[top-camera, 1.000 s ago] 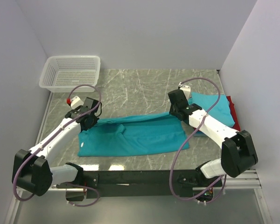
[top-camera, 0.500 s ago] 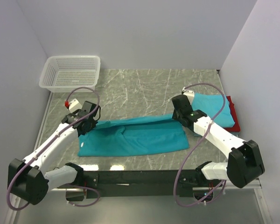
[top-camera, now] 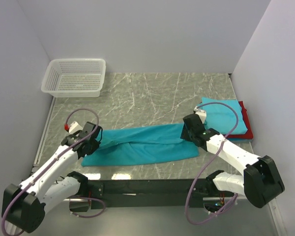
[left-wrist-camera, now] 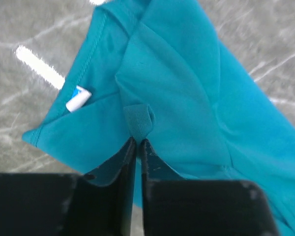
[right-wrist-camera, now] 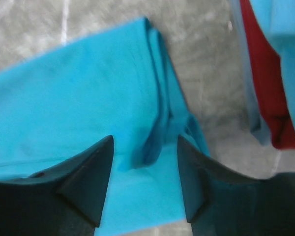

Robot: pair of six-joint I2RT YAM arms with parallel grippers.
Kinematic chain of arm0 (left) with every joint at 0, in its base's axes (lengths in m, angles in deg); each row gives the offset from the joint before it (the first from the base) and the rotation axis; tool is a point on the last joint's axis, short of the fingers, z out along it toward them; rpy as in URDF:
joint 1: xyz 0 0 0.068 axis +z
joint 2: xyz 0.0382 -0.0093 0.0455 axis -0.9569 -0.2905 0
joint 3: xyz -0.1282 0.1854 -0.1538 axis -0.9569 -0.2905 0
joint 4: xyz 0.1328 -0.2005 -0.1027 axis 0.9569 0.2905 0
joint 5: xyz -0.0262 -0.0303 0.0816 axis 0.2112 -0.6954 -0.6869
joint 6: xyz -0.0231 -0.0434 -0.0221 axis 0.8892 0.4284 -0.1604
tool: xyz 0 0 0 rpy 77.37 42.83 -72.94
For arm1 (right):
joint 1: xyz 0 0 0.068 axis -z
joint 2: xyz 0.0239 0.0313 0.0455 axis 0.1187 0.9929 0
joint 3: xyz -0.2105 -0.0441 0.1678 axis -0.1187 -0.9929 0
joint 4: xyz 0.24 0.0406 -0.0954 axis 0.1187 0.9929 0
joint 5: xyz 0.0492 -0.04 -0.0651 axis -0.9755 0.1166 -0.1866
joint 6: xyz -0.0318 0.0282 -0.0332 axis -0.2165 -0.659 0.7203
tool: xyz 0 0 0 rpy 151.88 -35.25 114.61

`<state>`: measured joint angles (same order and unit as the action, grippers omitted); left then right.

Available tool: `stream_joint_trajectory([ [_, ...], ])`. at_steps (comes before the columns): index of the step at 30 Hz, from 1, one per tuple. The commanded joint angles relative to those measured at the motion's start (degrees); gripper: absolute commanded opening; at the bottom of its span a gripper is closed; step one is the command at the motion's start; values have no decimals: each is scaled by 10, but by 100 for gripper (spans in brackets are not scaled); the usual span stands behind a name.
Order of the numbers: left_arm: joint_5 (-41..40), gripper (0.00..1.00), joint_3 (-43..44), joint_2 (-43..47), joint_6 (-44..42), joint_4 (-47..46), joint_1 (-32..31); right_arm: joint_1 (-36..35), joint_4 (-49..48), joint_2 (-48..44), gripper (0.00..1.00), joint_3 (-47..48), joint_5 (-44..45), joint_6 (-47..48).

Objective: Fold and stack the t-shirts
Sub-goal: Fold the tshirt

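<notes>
Right now the teal t-shirt (top-camera: 142,145) lies flat on the tabletop (top-camera: 152,93), near the front edge and approx. centred. It forms a long band running left to right, w/ one layer of cloth doubled over along its length.

The left hand (left-wrist-camera: 138,141) sits low at the shirt's left end. In the wrist view its fingers are almost together, w/ only a thin slit btwn them. A small pinched-up tuft of cloth (left-wrist-camera: 139,120) stands right at the tips; can't tell whether it is clamped or just touching. A white label (left-wrist-camera: 77,98) pokes out of the hem, left of the tuft.

The right hand (right-wrist-camera: 143,142) hangs over the shirt's right end. Its fingers are clearly apart w/ nothing held btwn them. Under the gap lies the shirt's layered edge, creased in a few ridges.

At the right side of the tabletop, just beyond the right hand, is the stack. A light blue t-shirt (top-camera: 226,115), folded to a flat rectangle, lies on a red t-shirt (top-camera: 246,132) whose edge shows along the right and near sides.

A white mesh basket (top-camera: 73,76) stands at the far left corner, well apart from the shirts.
</notes>
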<state>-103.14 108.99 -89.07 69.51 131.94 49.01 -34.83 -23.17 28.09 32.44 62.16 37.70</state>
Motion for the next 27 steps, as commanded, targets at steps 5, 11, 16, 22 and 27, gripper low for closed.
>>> stream_joint_trajectory([
  [5, 82, 38, -15, 128, 44, 27, -4, -6, 40, -103, 78, -38, -22, -35],
  [11, 80, 89, 25, 144, 44, 85, -4, -7, 57, -136, 80, -10, -8, -24],
  [16, 91, 94, 32, 136, 16, 20, -4, -6, 35, -143, 81, 10, -34, -4],
  [22, 124, 99, 18, 54, -27, -94, -3, -7, -8, -79, 87, 41, -81, 34],
  [27, 128, 100, 4, -21, -39, -190, -1, -7, -37, 9, 88, 78, -144, 56],
])
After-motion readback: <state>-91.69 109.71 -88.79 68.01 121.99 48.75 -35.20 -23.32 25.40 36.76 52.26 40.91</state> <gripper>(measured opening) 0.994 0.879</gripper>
